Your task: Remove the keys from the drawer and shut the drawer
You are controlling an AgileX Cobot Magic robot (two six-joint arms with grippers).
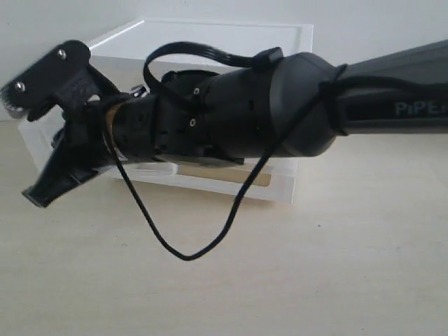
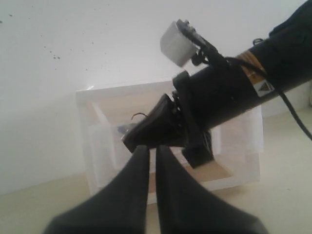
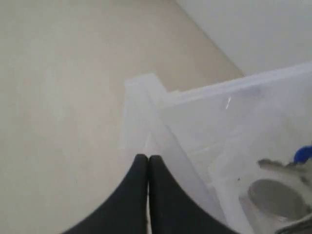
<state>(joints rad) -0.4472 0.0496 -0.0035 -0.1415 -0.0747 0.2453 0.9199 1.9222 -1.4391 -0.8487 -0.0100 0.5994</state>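
keys (image 3: 280,166) in drawer (image 3: 163,127), right jaws closed

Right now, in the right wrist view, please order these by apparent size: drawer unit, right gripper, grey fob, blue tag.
drawer unit
right gripper, enlarged by nearness to the camera
grey fob
blue tag, partly cut off

Unit (image 1: 231,29) — frosted translucent plastic, smooth, whiter at the edges. Keys (image 3: 280,168): silver metal, dull sheen; blue tag (image 3: 303,153) looks plastic. Table (image 1: 315,280) — pale wood-grain, matt. Arm (image 1: 266,105): black plastic shell, satin, faint highlights. Cable (image 1: 140,210): black, smooth. Right gripper (image 3: 147,158): matt black.
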